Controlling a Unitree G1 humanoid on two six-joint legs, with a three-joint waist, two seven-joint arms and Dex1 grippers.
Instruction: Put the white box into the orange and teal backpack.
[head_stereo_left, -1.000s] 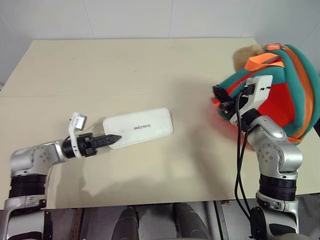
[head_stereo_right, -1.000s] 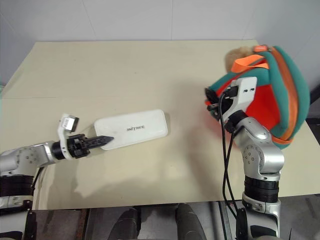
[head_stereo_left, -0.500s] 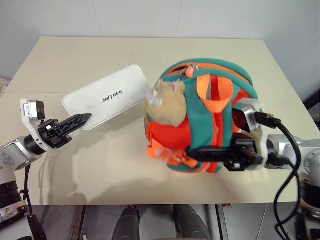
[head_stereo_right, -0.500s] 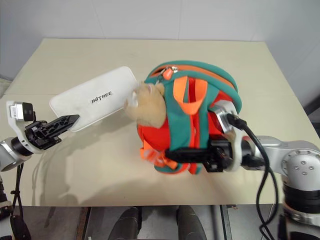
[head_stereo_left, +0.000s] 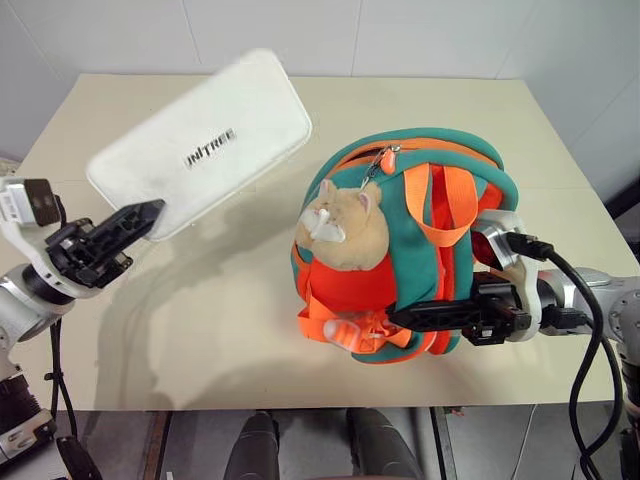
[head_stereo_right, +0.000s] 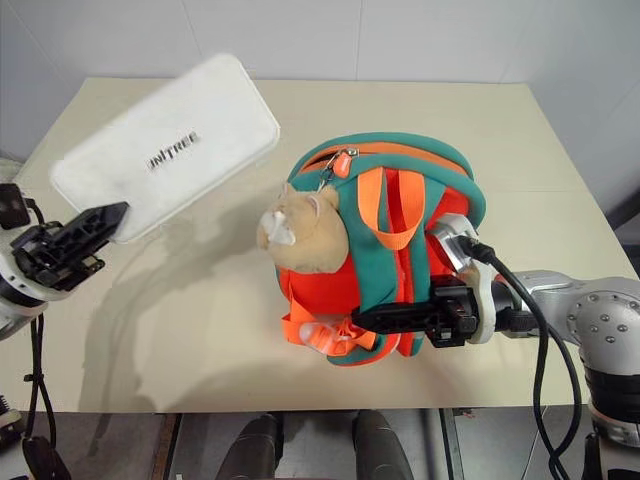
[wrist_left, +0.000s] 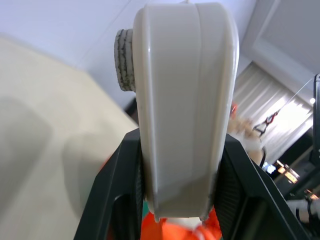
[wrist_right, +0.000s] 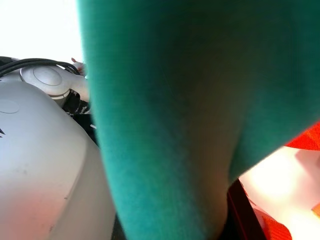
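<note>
The white box (head_stereo_left: 205, 135), flat with black lettering, hangs tilted in the air over the table's left side. My left gripper (head_stereo_left: 148, 212) is shut on its near corner. In the left wrist view the white box (wrist_left: 182, 100) stands edge-on between the black fingers (wrist_left: 112, 200). The orange and teal backpack (head_stereo_left: 440, 240) lies on the table right of centre, with its tan plush toy (head_stereo_left: 345, 225) facing up. Reaching in from the right, my right gripper (head_stereo_left: 400, 317) is shut on the backpack's near edge. Teal fabric (wrist_right: 175, 100) sits right in front of the right wrist camera.
The beige table (head_stereo_left: 250, 330) has bare surface between the box and the backpack and along its front edge. A black cable (head_stereo_left: 585, 330) loops off my right wrist. A white wall stands behind the table.
The left gripper has lifted the box off the table and tipped it upward. The right gripper has dragged the backpack from the right edge toward the middle and turned it, plush toy up.
</note>
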